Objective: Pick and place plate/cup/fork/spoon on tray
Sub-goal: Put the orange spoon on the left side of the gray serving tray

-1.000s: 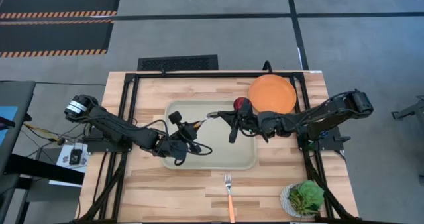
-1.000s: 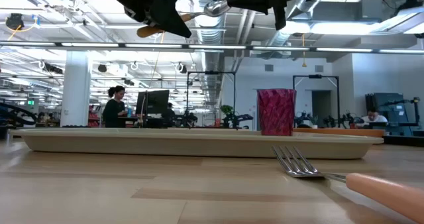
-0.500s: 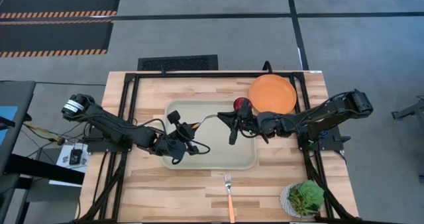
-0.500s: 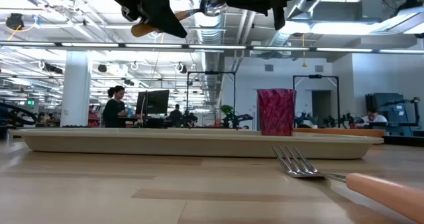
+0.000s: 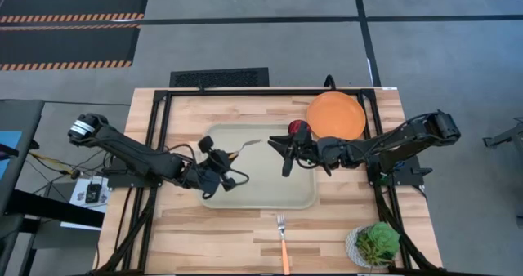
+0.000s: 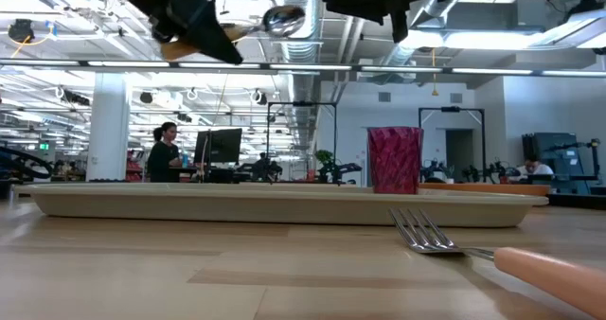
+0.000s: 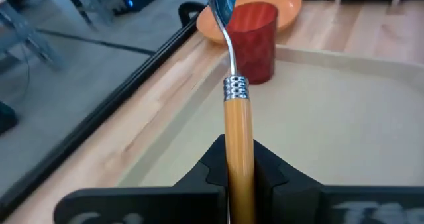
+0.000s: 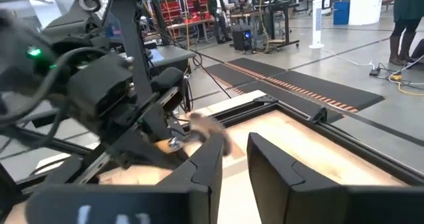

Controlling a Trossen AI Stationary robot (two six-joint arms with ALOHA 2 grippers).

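My left gripper (image 5: 222,163) is clamped on the spoon (image 5: 245,147) by its orange handle, held in the air over the left half of the tray (image 5: 270,196), bowl pointing toward the cup (image 5: 297,130). The left wrist view shows what overhead hides: the handle (image 7: 238,151) pinched tight between both fingers, silver bowl out in front, the cup and the plate (image 7: 278,8) past it. The low view shows the spoon (image 6: 270,22) well above the tray, not touching it.

My right gripper (image 5: 286,153) hovers over the tray's far right part, near the cup. From its wrist view the fingers (image 8: 205,164) stand a small gap apart with nothing between them.

The cup stands upright inside the tray's far right corner. The plate (image 5: 335,116) is on the table just beyond that corner; whether it overlaps the rim I can't tell. The fork (image 5: 283,242) lies on the table near of the tray, tines toward it.

A potted plant (image 5: 376,243) sits at the near right corner of the wooden table (image 5: 180,235). Low view: a big workshop room behind, a person (image 6: 163,151) at a monitor, far left.
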